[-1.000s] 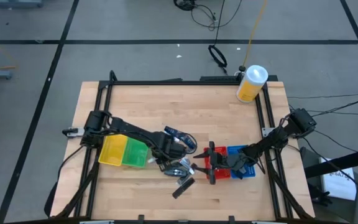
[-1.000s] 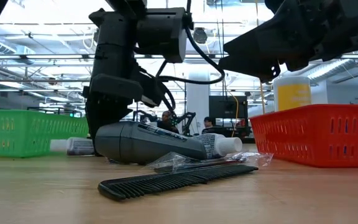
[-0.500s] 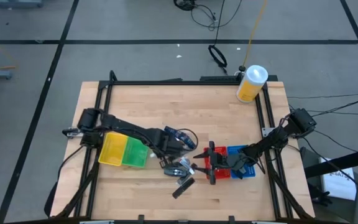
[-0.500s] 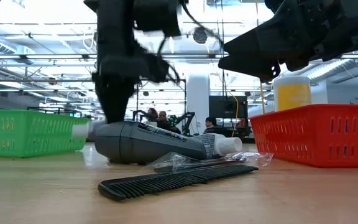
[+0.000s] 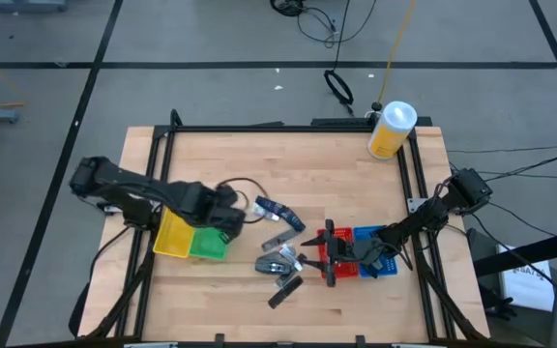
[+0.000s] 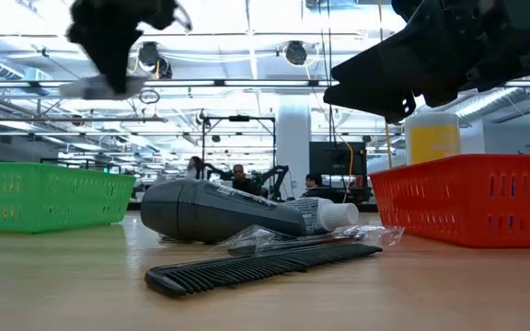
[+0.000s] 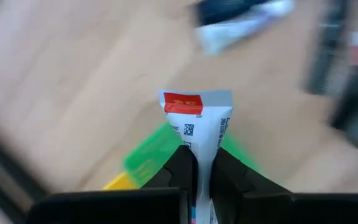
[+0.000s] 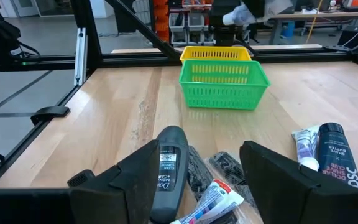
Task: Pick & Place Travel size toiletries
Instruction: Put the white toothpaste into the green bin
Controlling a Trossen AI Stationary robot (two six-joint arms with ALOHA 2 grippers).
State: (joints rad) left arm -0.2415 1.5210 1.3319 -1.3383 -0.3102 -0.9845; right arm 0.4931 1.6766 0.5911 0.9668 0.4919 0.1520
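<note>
My left gripper point(image 5: 228, 220) hangs over the green bin point(image 5: 211, 244), shut on a white tube with a red label point(image 7: 199, 121); it also shows high in the low view point(image 6: 109, 55), the tube point(image 6: 97, 87) under it. My right gripper point(image 8: 197, 180) is open and empty over the red bin point(image 5: 341, 268). On the table between the bins lie a fat grey tube point(image 6: 210, 211), a clear packet point(image 6: 339, 237), a dark blue tube point(image 5: 271, 206) and a small grey packet point(image 5: 280, 237). My left gripper pinches the white tube between its two fingers point(image 7: 182, 165), by the stretch point(image 7: 202, 149) behind the red label. The tube's flat end with that label sticks out past the fingertips. The tube is lifted clear of the table, above the green bin's edge.
A yellow bin point(image 5: 172, 232) adjoins the green one; a blue bin point(image 5: 375, 261) adjoins the red. A black comb point(image 5: 284, 292) lies nearest the front. A yellow canister with a white lid point(image 5: 392, 129) stands far right.
My left gripper has risen from the pile with the white tube, lifting it clear of the table, and has gone toward the table's left edge until it hangs over the green bin. The rest of the pile has stayed put.
</note>
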